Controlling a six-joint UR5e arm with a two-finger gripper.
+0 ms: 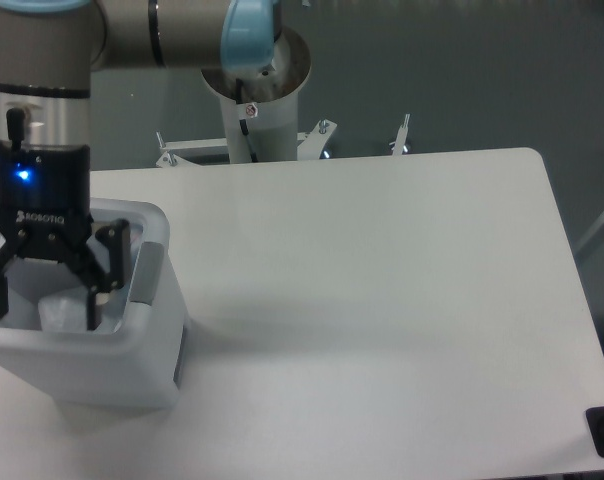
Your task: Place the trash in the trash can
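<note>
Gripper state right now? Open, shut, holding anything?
Gripper: open, holding nothing, fingers spread above the trash can.
</note>
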